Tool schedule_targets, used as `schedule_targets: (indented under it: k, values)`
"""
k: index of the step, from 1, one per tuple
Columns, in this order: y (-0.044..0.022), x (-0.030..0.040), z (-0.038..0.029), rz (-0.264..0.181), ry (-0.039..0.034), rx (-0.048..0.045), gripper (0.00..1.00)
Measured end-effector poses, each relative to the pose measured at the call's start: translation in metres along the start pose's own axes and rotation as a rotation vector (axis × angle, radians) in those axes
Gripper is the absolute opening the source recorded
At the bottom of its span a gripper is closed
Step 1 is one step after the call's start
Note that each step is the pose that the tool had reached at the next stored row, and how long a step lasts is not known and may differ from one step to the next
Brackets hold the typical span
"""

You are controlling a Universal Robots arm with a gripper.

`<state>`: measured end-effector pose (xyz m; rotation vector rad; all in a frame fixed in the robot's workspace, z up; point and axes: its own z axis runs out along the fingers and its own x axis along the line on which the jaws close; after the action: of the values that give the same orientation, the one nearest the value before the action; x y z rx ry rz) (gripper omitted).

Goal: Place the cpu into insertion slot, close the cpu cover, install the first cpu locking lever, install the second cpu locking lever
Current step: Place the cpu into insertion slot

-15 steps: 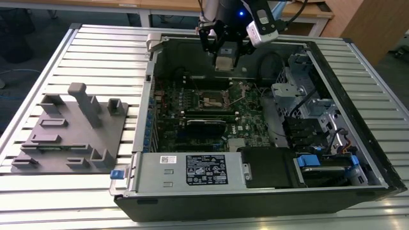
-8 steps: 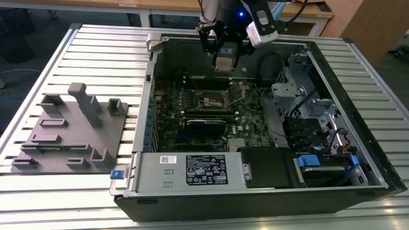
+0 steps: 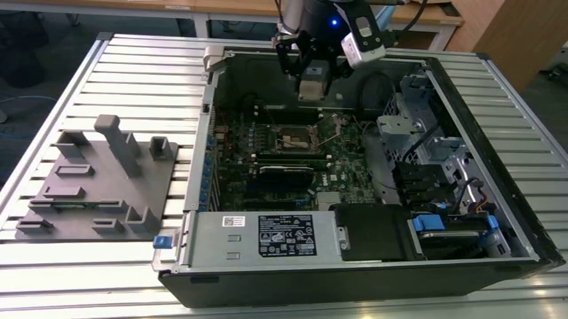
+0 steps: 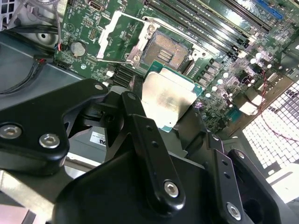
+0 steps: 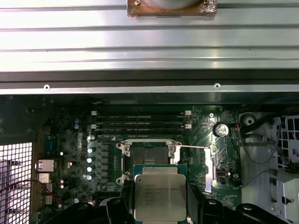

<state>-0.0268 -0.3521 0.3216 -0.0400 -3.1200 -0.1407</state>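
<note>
Silver-bronze metal of the cpu [image 5: 160, 198] shows between the black fingers [image 4: 140, 126] of the gripper [image 3: 310, 72], which are clenched on two opposite edges of the chip and hold it flat, clear of the board. In the exterior view the gripper hangs over the open computer case [image 3: 355, 282], near its 12 o'clock wall, and the insertion slot [image 3: 297, 138] lies at 6 o'clock from the chip, apart from it and lower. In the first wrist view the chip's edges run parallel to the slot's rim, so the two are judged squared up. The chip is near square, so no long axis governs. What separates them is judged to be a short lateral offset and a drop. The slot's dark contact field is bare. The cpu cover [image 4: 108, 32] stands hinged back off the slot on one side, its window showing green circuit board [image 3: 235, 166] behind. One thin locking lever [image 5: 194, 147] sticks out sideways from a corner of the slot and is judged unlatched. Room is tight: the memory slots [image 5: 140, 122] run just beside the slot, and small upright components stand close on another side. The case rests on a slatted metal desk [image 3: 142, 73], with a grey fixture [image 3: 98, 186] at 9 o'clock of the case, well apart from the work.
</note>
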Motion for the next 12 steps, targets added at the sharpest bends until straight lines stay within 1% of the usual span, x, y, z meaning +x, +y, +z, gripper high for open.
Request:
schedule_targets:
  k: [11,12]
  values:
    - [-0.0002,0.0,0.0021,0.0,0.0,0.0,0.54]
    - [-0.0003,-0.0001,0.004,0.0,0.0,0.0,0.54]
